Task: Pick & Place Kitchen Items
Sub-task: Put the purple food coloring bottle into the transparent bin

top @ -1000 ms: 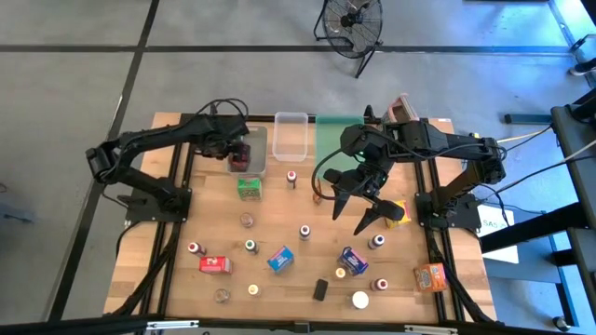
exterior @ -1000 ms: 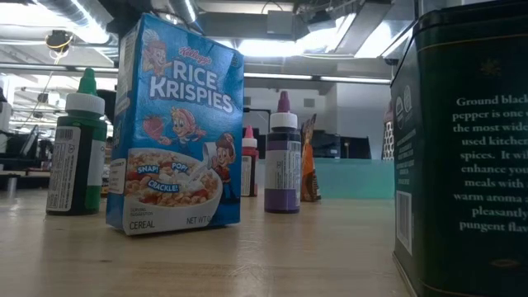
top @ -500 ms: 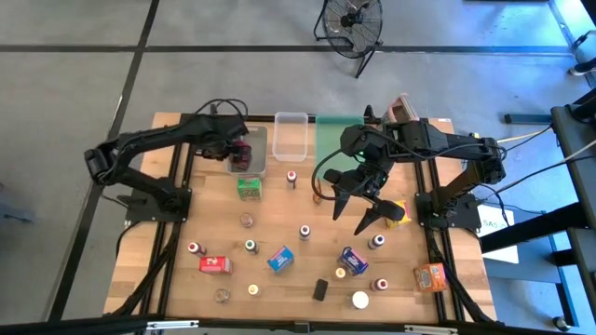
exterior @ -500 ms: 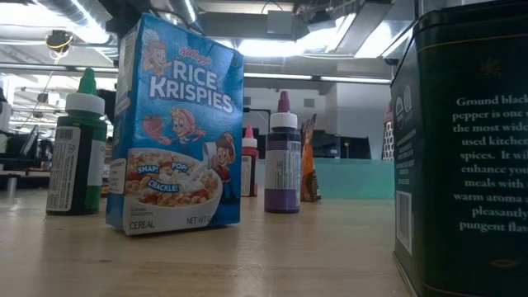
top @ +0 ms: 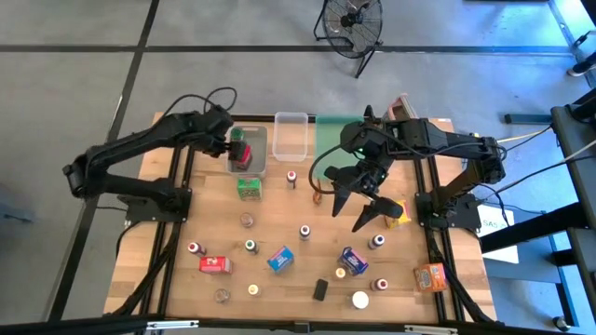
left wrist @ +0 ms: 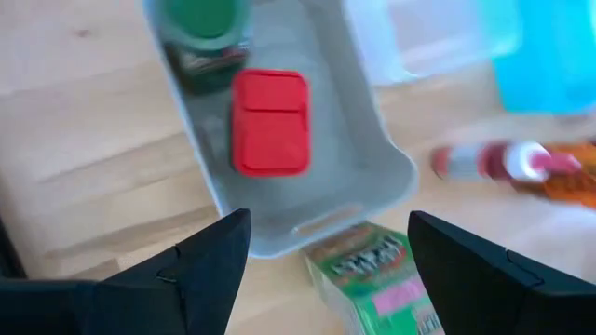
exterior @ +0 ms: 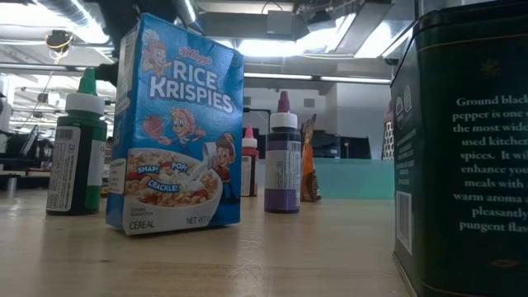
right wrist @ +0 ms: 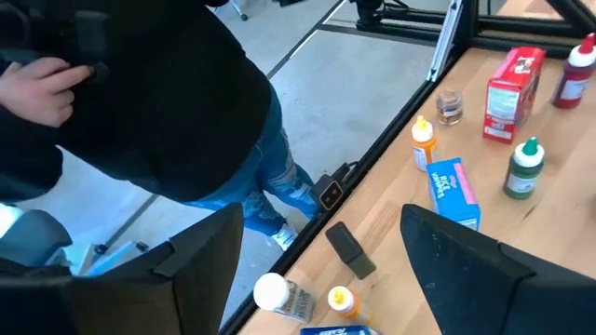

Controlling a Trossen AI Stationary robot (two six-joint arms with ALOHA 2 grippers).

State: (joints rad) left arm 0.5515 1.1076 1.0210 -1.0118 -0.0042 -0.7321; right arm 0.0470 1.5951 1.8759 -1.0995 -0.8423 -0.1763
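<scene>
Kitchen items (top: 279, 259) lie scattered over the wooden surface (top: 168, 270), small bottles, boxes and jars, mostly in its nearer half; two have ended up inside the grey bin (left wrist: 372, 158) at the far left, a red box (left wrist: 270, 122) lying flat and a green-capped jar (left wrist: 203, 28) just beside it; a green box (left wrist: 377, 273) sits on the wood touching the bin's near end, with a red-capped bottle (left wrist: 489, 162) standing upright near it; the left gripper (top: 237, 146) hovers over that bin with its fingers (left wrist: 200, 265) spread wide and holding nothing; the right gripper (top: 357, 200) hangs over the middle of the surface, fingers likewise spread and empty; from its wrist a person in a dark top (right wrist: 140, 102) shows standing past the surface's edge; up close, low down, a blue cereal box (exterior: 177, 128) stands between a green bottle (exterior: 77, 148) and a purple one (exterior: 283, 157).
</scene>
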